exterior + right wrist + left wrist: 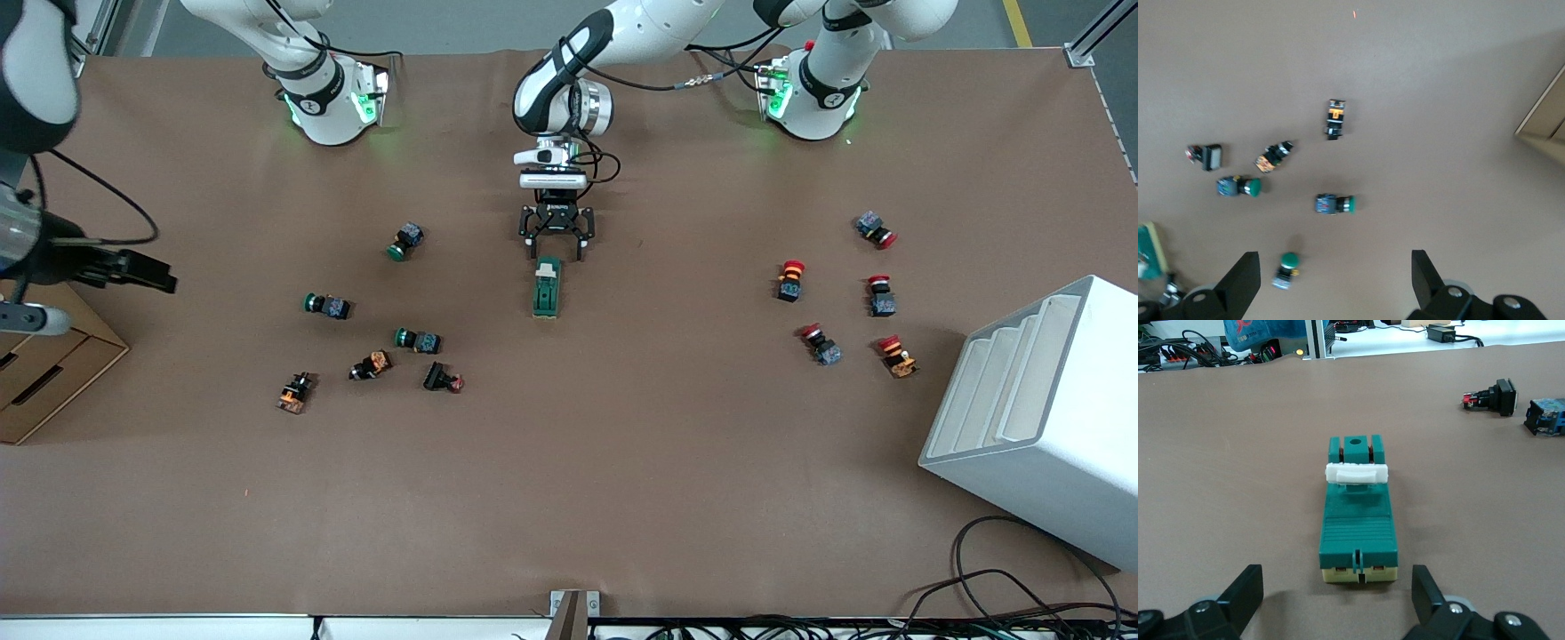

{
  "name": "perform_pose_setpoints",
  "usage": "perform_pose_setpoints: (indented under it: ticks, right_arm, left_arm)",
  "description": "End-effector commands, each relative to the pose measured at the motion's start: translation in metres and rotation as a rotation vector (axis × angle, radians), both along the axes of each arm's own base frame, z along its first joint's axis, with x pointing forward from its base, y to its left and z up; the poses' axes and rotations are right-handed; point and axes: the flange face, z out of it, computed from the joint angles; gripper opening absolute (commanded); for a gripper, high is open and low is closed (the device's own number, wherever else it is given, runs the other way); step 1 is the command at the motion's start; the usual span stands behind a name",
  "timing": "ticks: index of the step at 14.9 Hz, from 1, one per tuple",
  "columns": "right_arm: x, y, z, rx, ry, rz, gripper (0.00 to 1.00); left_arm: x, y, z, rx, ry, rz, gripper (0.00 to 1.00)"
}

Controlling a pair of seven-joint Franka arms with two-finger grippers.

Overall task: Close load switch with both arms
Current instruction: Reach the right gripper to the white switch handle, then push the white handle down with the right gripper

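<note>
Seemingly untouched so far, the load switch (547, 287) lies flat near the middle of the worktop (622, 462) with its white sliding piece (1357, 473) sitting across the green body, so by the look of it the closing has yet to be done. Just above its end nearest the robots' bases, the left gripper (556, 246) hangs low with its jaws spread and empty, lined up to either side of the block but not touching it. Meanwhile the right gripper (133, 267) moves high over the right arm's end of the worktop, jaws likewise released and empty, above the scattered green push-buttons (1335, 203).
</note>
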Motion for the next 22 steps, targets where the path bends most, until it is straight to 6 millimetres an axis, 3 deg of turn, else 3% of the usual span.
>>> perform_pose_setpoints:
  ticks: [1, 5, 8, 14, 20, 22]
  right_arm:
    - [-0.010, 0.075, -0.009, -0.042, 0.003, -0.245, 1.00]
    - [-0.026, 0.185, -0.042, -0.127, 0.041, -0.515, 1.00]
    - [-0.042, 0.254, -0.080, -0.119, 0.052, -0.700, 1.00]
    - [-0.079, 0.347, -0.163, -0.062, 0.012, -0.990, 1.00]
    - [-0.122, 0.432, -0.255, -0.015, -0.032, -1.143, 1.00]
    - [-0.129, 0.443, -0.282, -0.011, -0.040, -1.158, 1.00]
  left_arm:
    - [0.000, -0.003, -0.001, -0.004, -0.014, -0.010, 0.99]
    - [0.002, -0.003, 0.000, -0.005, -0.016, -0.008, 0.99]
    - [0.000, -0.003, -0.001, -0.003, -0.015, -0.010, 0.99]
    - [0.000, -0.003, -0.001, -0.005, -0.014, -0.009, 0.99]
    - [-0.001, -0.003, -0.002, -0.004, -0.013, -0.009, 0.99]
    - [-0.001, -0.003, -0.003, -0.002, -0.012, -0.009, 0.99]
